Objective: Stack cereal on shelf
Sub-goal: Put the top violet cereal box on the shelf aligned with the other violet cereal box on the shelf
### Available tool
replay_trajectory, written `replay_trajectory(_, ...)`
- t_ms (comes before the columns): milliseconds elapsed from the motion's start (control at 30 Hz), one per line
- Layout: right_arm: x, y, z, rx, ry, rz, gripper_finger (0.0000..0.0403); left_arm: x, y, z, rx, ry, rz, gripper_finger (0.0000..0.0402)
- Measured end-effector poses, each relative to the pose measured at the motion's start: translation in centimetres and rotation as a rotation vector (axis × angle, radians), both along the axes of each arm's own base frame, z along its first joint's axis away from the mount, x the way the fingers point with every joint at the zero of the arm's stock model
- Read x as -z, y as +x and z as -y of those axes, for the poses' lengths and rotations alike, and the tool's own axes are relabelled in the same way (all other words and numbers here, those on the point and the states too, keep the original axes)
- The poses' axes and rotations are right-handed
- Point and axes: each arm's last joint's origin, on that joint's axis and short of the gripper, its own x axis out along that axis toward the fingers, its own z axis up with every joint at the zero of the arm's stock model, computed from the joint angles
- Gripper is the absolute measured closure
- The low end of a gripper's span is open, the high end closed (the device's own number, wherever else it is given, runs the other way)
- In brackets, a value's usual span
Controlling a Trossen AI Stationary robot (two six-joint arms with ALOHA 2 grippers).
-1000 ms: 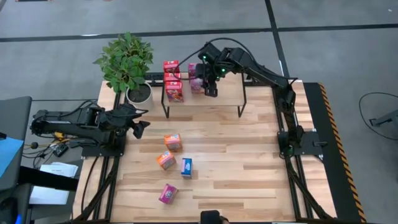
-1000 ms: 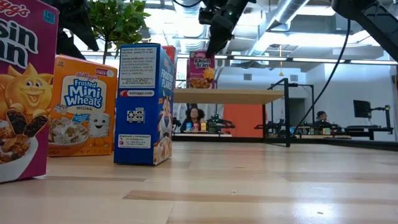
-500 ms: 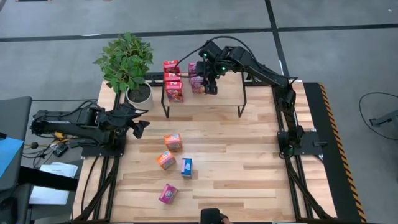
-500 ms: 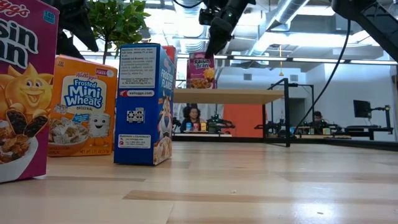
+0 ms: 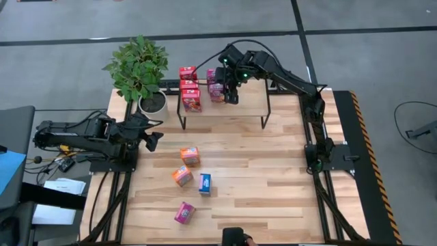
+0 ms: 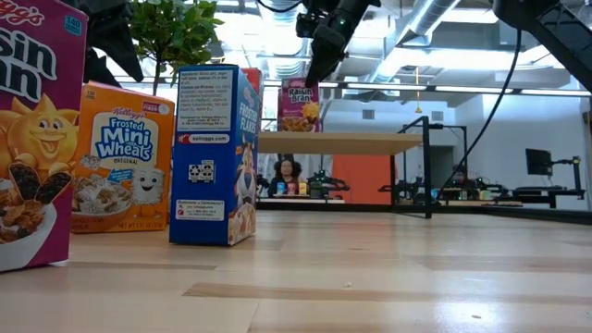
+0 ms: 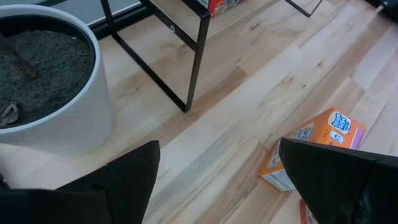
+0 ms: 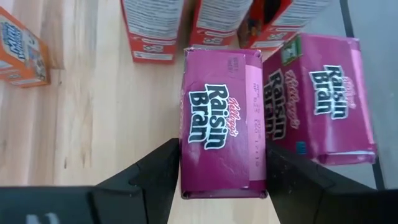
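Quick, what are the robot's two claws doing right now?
Left gripper: open, empty.
Right gripper: closed on the magenta cardboard Raisin Bran box on the light-wood shelf.

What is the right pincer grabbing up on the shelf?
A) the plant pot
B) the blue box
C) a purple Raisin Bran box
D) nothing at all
C: the right wrist view shows the right pincer with a finger on each side of a purple Raisin Bran box on the shelf.

**Readable print on the boxes**

"Kellogg's Raisin Bran" stands on two magenta boxes. The orange box reads "Frosted Mini Wheats, Original". The blue box reads "Frosted Flakes" and "kelloggs.com".
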Motion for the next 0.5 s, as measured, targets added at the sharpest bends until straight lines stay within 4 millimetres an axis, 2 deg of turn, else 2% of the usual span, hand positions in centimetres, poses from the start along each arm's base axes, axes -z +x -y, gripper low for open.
replay_trajectory(500, 0.27, -0.49, -0.05, 0.025, 0.036, -0.043, 0.0157, 0.14, -0.14, -0.02, -0.003, 0.003, -0.021, 0.0081)
